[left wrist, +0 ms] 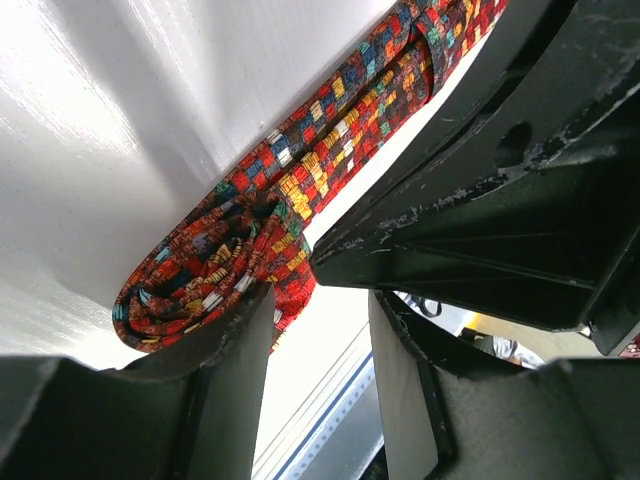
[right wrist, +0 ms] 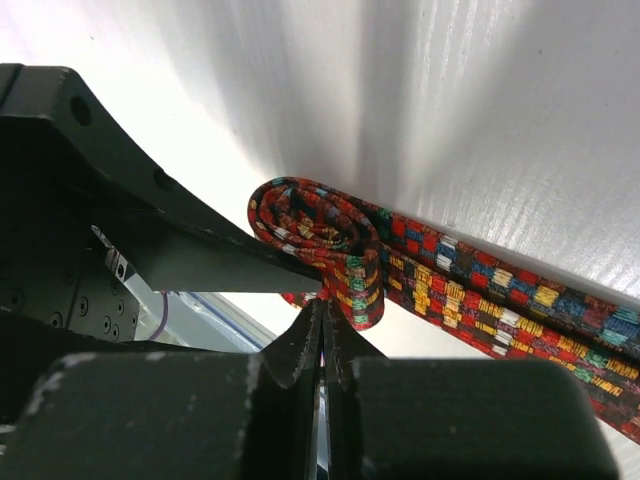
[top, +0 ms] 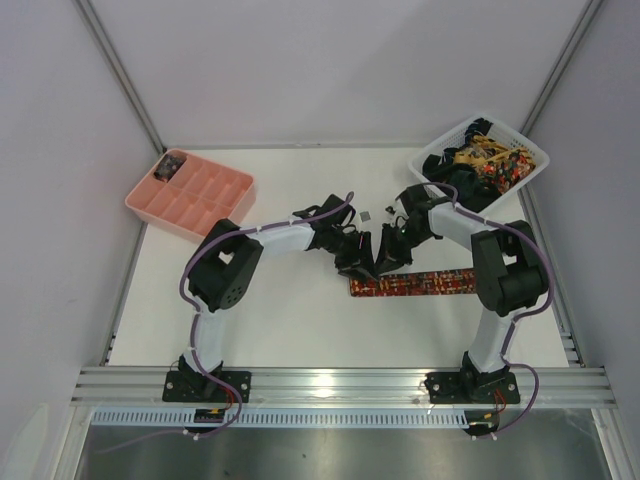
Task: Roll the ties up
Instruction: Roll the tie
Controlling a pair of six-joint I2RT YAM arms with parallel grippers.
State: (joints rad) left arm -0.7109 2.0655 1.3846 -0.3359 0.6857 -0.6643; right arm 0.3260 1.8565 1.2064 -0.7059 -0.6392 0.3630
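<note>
Seen from above, two black robot arms meet near the middle of a white table (top: 280,320), over the left end of a red, orange and yellow patterned tie (top: 430,283). The tie lies flat on the table and runs off to the right. Its left end is wound into a small, loose coil (right wrist: 315,235) of a few turns, resting on the table. The right gripper (right wrist: 321,318) has its fingers pressed together and appears to pinch the near edge of the coil at its tips. The left gripper (left wrist: 320,330) is narrowly parted with nothing between its fingers; one finger (left wrist: 225,360) rests against the outside of the coil. Both arms reach inward with elbows raised and wrists angled down, so the grippers nearly touch. To roll well, it seems best to hold the pinched core tight, turn it along the flat length, and brace the coil with the free finger so the edges line up. The coil looks slack and could loosen or slide sideways. More ties (top: 485,160) sit in a white basket (top: 530,143) at the far right, and a pink tray (top: 215,190) sits at the far left.
</note>
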